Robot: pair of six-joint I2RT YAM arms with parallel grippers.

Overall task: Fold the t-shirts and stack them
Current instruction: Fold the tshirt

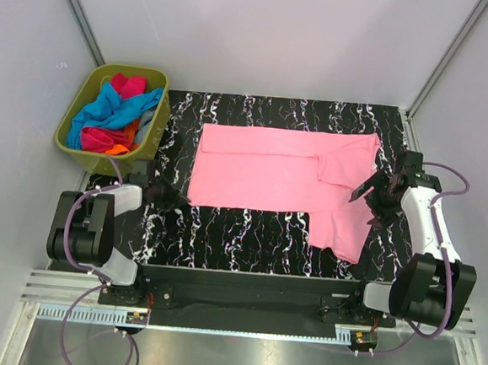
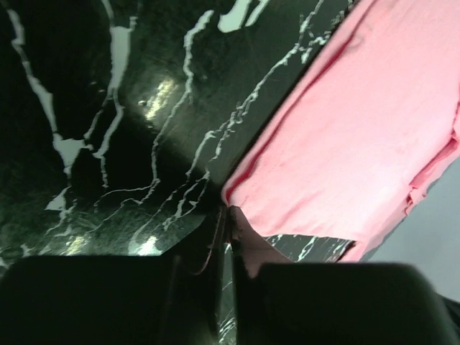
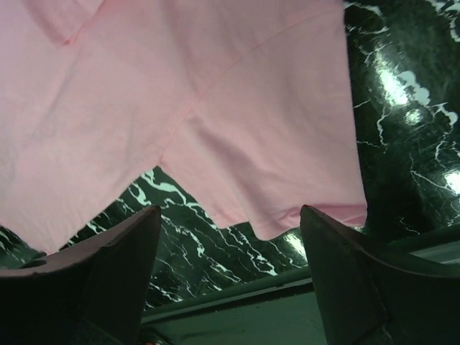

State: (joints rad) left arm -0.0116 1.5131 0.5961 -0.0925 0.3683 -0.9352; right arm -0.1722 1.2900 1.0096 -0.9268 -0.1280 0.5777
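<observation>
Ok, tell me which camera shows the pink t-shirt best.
Top external: the whole light pink t-shirt shows, partly folded. Left wrist catches just one corner at the left gripper; right wrist shows only a close-up patch with seams and a lower edge.

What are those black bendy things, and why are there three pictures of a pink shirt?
They are two robot arms. One camera looks down from above; two small ones ride on the wrists. A light pink t-shirt lies flat on the black marbled table. The left tool is pinched shut on one corner of it. The right tool is open over the shirt's right end, holding nothing. The green bin holds more colourful shirts.
</observation>
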